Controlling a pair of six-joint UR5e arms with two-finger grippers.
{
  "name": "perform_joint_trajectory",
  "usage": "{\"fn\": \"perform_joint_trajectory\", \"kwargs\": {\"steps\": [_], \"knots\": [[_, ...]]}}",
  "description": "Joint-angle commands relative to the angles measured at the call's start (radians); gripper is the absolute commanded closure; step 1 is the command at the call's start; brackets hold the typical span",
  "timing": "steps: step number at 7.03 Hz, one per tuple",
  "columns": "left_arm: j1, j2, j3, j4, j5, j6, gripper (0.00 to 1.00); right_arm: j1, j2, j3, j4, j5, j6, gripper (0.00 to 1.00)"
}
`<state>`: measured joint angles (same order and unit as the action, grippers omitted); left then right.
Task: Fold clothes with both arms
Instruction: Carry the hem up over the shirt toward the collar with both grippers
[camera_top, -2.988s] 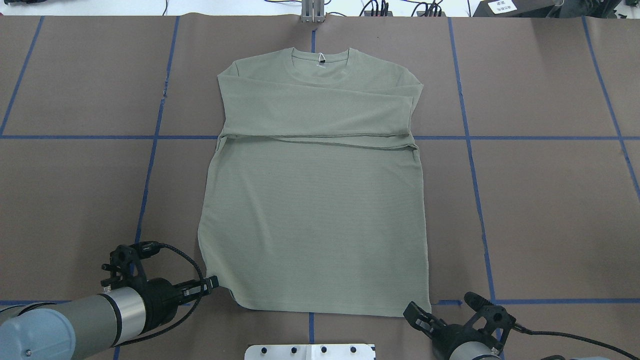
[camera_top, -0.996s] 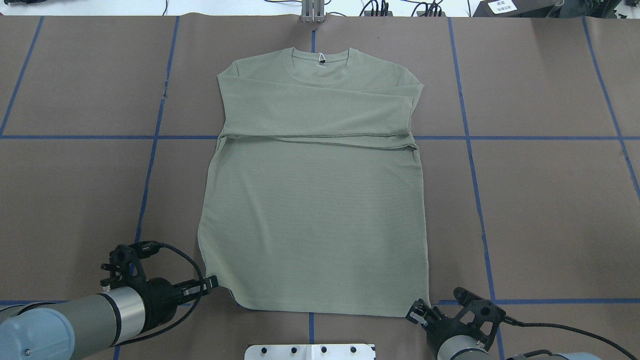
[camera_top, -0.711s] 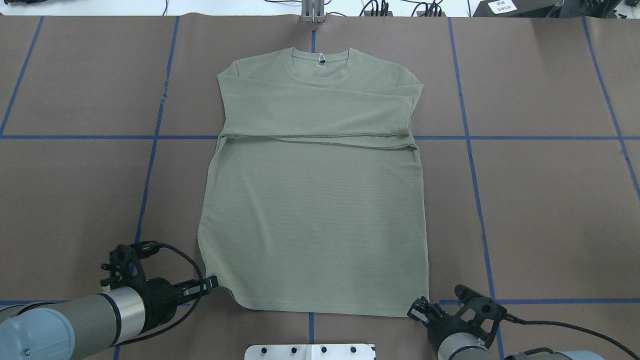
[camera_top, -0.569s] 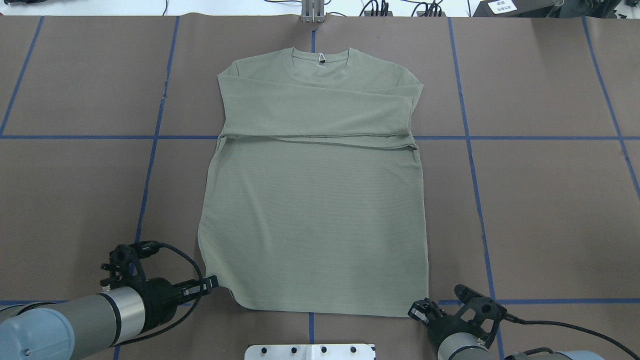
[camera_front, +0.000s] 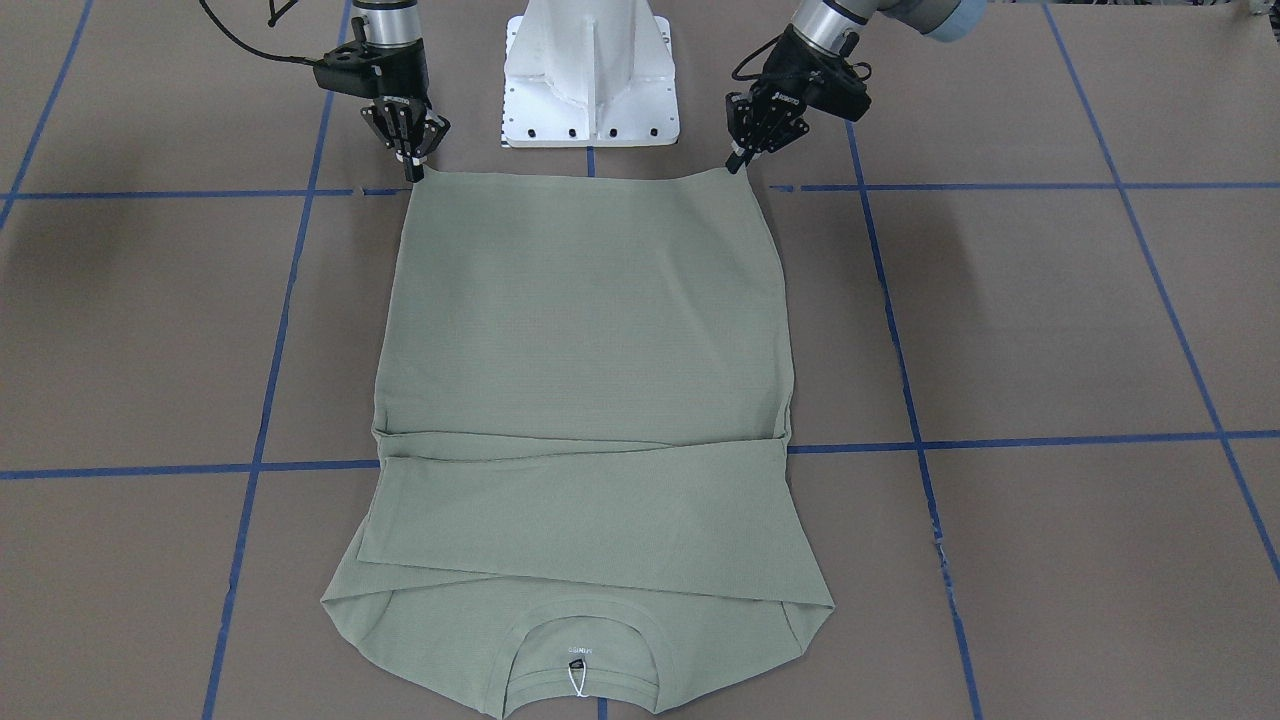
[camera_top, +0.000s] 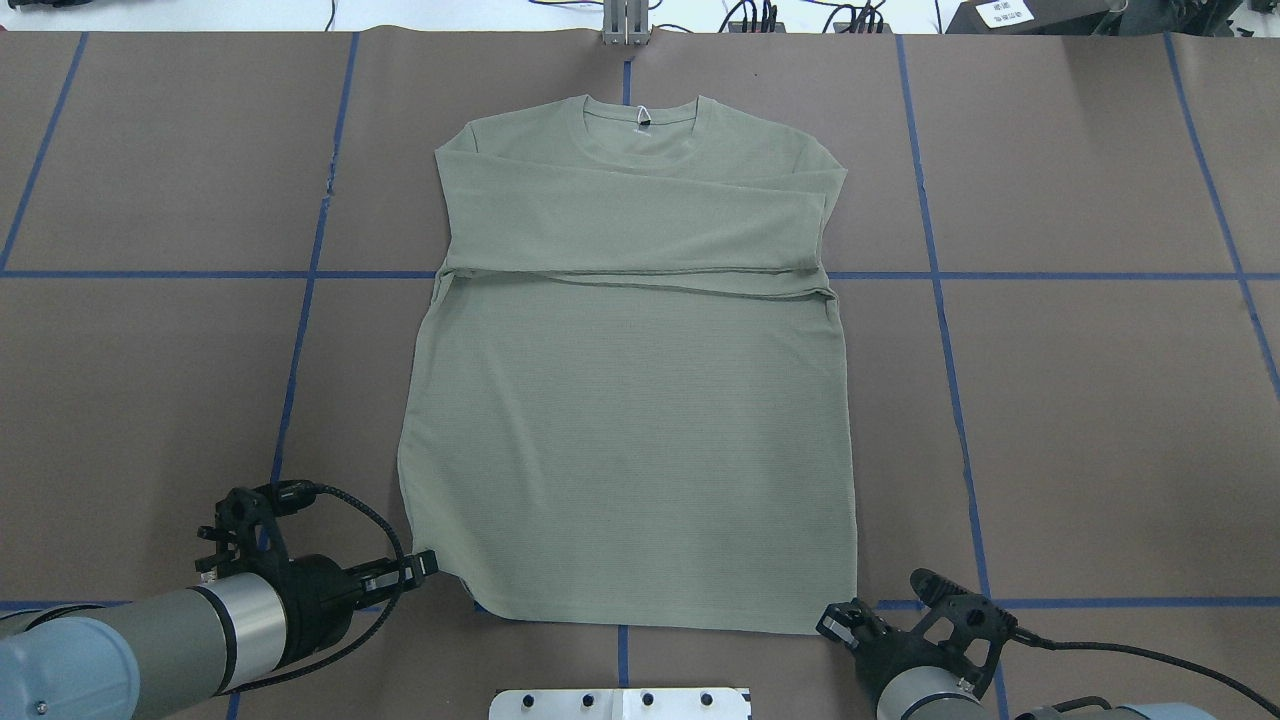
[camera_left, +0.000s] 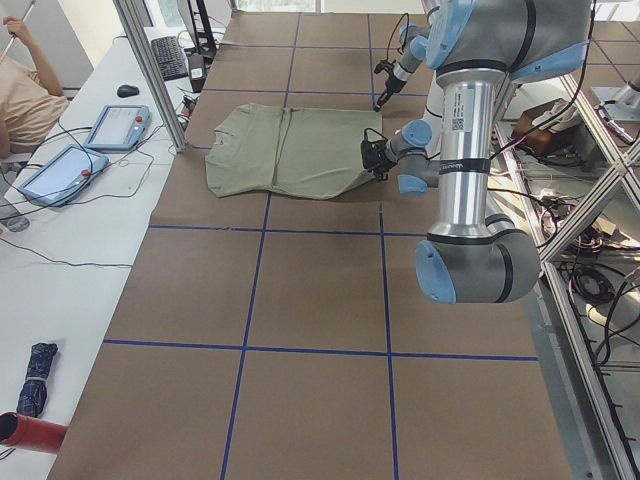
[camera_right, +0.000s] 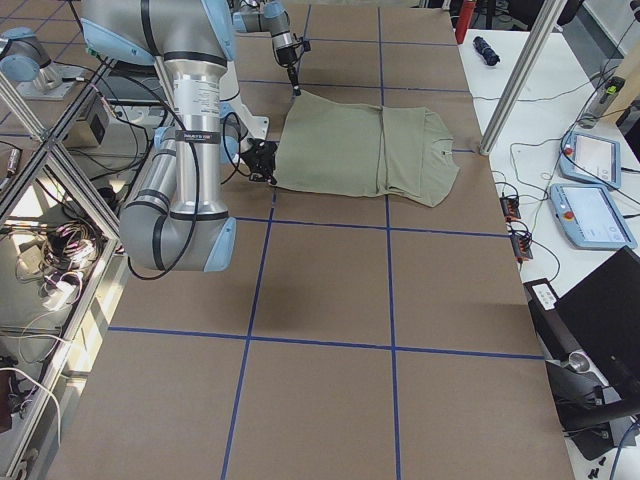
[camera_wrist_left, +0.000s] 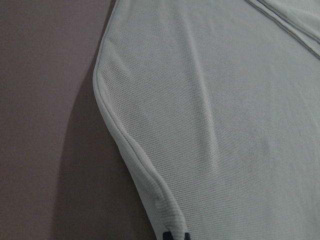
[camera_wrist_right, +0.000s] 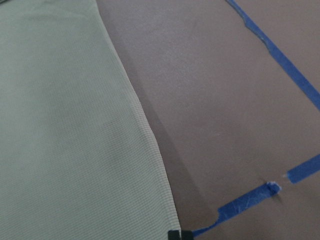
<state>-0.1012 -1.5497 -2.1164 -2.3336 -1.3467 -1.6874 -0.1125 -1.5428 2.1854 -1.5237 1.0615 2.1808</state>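
Shirt (camera_top: 630, 420) lies flat on the brown counter (camera_top: 1100, 420), with its collar at the far side, both sleeves crossed over the chest and its hem nearest the robot. The change is on the right. The right arm (camera_top: 915, 695) now has its jaws at the hem's right corner. In the wrist view their tips sit closed together on that corner, so I judge them clenched on the fabric. The left arm (camera_top: 150, 640) has its jaws pinched on the hem's left corner, where the cloth rises slightly into them. With 2 corners held, the hem looks ready to be lifted and carried toward the collar. 3 seconds ago the right jaws were spread and already at the corner. 1 second ago they were still at it. The left arm has barely shifted, and the shirt's outline is nearly unchanged.
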Motion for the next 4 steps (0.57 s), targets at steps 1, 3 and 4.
{"fn": "perform_joint_trajectory", "kwargs": {"steps": [1, 3, 4], "knots": [[-0.006, 0.032, -0.127, 0.054, -0.081, 0.0, 1.0, -0.019, 0.0, 0.223, -0.216, 0.058, -0.004, 1.0], [-0.014, 0.042, -0.445, 0.355, -0.213, 0.002, 1.0, -0.07, 0.019, 0.525, -0.492, 0.13, -0.004, 1.0], [-0.106, 0.007, -0.573, 0.532, -0.352, 0.012, 1.0, -0.003, 0.124, 0.542, -0.595, 0.246, -0.013, 1.0]]}}
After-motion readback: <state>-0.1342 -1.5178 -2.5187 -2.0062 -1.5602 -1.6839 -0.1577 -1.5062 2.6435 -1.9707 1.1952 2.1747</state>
